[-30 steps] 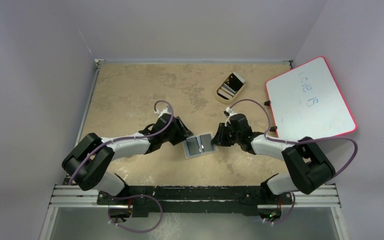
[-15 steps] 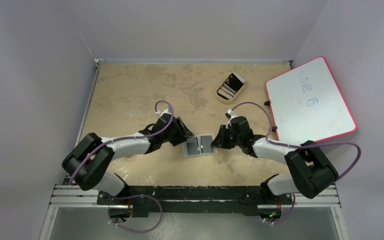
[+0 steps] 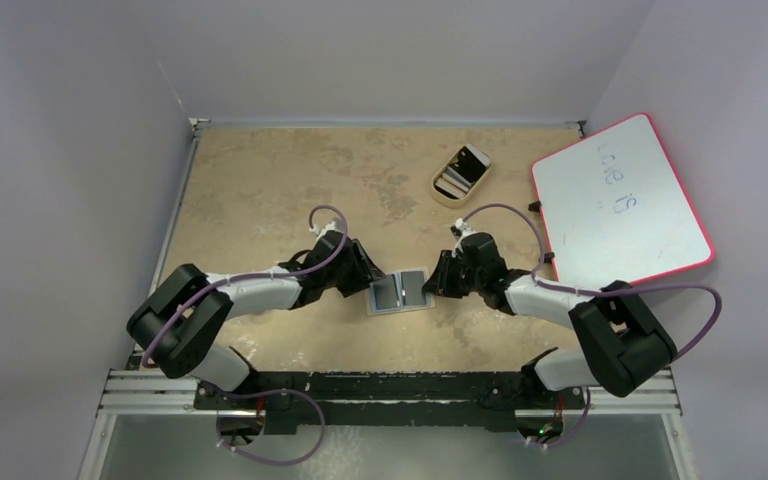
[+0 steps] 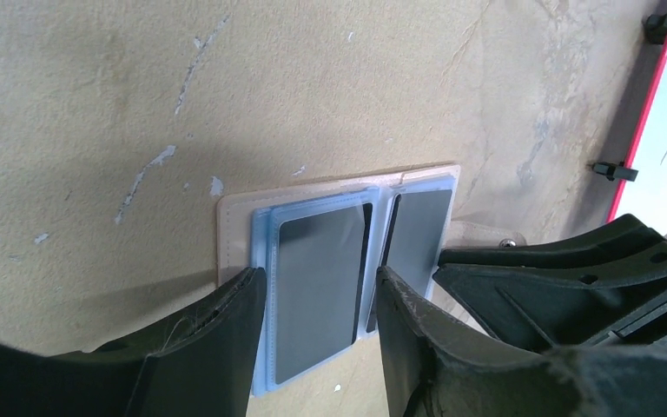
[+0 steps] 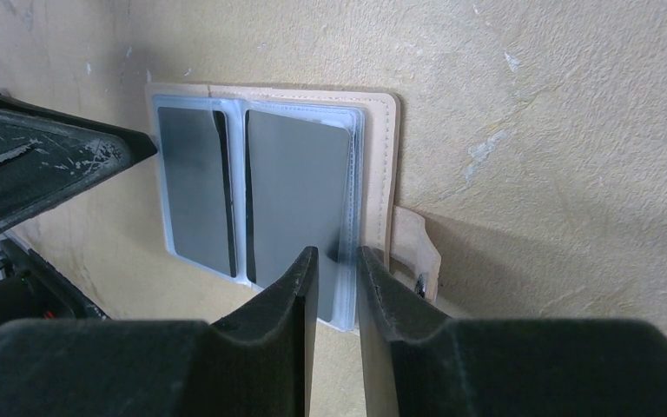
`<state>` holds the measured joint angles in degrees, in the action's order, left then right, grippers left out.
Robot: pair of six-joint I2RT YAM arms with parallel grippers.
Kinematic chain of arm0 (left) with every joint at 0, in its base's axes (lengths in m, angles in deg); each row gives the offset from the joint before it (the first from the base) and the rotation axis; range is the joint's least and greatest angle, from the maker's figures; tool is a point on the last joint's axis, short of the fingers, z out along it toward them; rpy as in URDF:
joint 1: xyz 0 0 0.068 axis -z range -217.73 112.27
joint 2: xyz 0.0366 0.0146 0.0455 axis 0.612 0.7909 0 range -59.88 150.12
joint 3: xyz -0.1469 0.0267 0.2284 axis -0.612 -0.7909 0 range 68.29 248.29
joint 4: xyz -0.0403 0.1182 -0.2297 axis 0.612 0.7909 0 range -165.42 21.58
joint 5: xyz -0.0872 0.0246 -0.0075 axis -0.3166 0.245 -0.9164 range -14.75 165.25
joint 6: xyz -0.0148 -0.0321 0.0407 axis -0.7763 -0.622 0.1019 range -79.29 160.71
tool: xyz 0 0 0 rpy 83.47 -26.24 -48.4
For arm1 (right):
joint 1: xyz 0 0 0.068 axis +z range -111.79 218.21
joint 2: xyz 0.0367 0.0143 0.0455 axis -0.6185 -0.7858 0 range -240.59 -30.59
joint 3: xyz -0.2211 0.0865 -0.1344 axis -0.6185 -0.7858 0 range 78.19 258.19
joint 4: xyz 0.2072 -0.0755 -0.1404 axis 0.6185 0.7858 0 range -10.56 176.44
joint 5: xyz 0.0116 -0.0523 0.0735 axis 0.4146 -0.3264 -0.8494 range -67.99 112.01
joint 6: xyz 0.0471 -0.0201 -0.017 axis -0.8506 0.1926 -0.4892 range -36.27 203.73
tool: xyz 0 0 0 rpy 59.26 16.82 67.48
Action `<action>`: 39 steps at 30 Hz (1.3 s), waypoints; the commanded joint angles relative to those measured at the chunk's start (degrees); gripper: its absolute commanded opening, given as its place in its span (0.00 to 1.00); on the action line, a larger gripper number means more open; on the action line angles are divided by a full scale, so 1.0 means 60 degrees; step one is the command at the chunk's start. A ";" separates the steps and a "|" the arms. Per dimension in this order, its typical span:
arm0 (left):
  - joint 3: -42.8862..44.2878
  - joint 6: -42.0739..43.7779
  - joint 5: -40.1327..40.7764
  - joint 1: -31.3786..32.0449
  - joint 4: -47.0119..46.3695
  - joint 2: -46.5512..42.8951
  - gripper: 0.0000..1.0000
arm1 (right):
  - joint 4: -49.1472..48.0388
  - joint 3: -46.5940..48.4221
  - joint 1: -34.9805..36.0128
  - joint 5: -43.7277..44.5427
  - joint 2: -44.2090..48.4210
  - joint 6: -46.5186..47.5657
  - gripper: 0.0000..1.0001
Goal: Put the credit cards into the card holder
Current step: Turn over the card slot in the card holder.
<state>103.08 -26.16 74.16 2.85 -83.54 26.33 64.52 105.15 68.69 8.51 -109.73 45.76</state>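
change: right arm (image 3: 550, 297) elbow edged slightly outward; wallet (image 3: 400, 293) barely shifted.
left claw (image 4: 319, 278): wide, straddling left card (image 4: 313, 300).
right claw (image 5: 336, 254): narrow, at right card (image 5: 300, 195) edge.
task: both cards look seated.

Soft, even light on mottled beige tabletop (image 3: 260, 180); dim, blurred foreground at 6 o'clock in wrist views.

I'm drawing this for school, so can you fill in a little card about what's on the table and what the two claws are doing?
card holder: open flat, centre
credit cards: two, one per clear sleeve
left gripper: open, astride one panel
right gripper: jaws narrow at the other panel's edge; grip unclear
tray: far side
whiteboard: right edge
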 commanded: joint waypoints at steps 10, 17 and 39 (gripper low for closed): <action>0.0209 0.0044 -0.0081 0.0102 -0.0592 0.0430 0.49 | -0.0132 0.0199 0.0047 -0.0168 0.0078 -0.0057 0.24; 0.0286 -0.0020 -0.0339 0.0164 -0.0863 0.0494 0.49 | -0.0271 0.0192 0.0055 -0.0152 -0.0048 -0.0115 0.24; -0.0049 -0.0564 -0.0881 0.0570 -0.2487 -0.0148 0.45 | 0.0483 0.0424 0.0049 0.0485 0.0792 0.0078 0.30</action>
<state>103.32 -27.93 69.81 5.91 -92.24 27.49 64.94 105.17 68.69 9.06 -109.20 45.76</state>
